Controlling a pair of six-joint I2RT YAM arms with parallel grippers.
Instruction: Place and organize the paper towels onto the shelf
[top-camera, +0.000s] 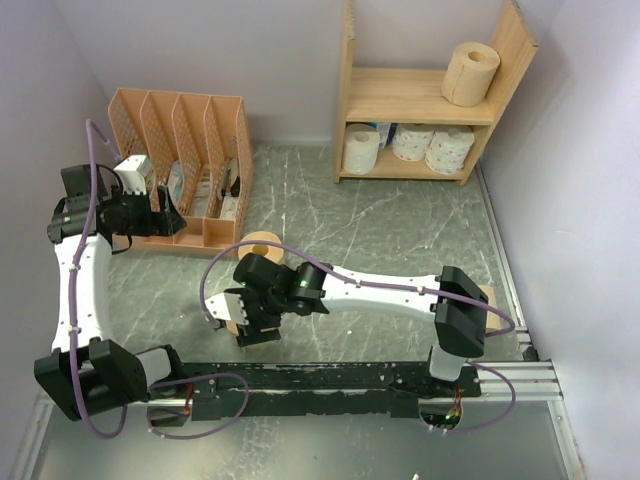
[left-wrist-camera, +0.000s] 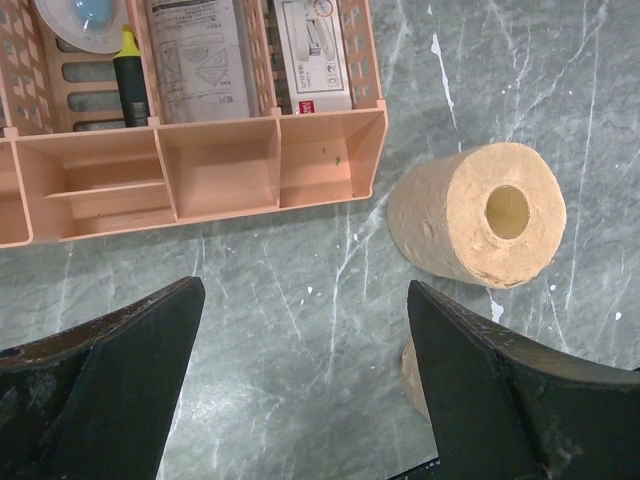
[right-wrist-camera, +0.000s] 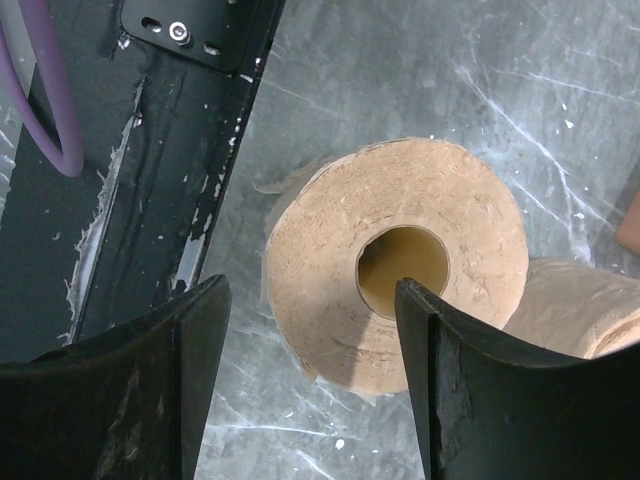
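One tan roll (right-wrist-camera: 330, 250) stood on end on the table (right-wrist-camera: 520, 90) under the right fingers (right-wrist-camera: 470, 380), part open over its top (left fingers (left-wrist-camera: 130, 360) open too, both empty).

A robotics lab test cell — plain white partition walls (top-camera: 590, 200) box in a grey marble-patterned tabletop (top-camera: 400, 230). A slotted aluminium mounting rail (top-camera: 515, 378) runs along its near edge, purple cables (right-wrist-camera: 45, 90) hang loose, and a small wooden shelf (top-camera: 400, 95) stands at the back wall.
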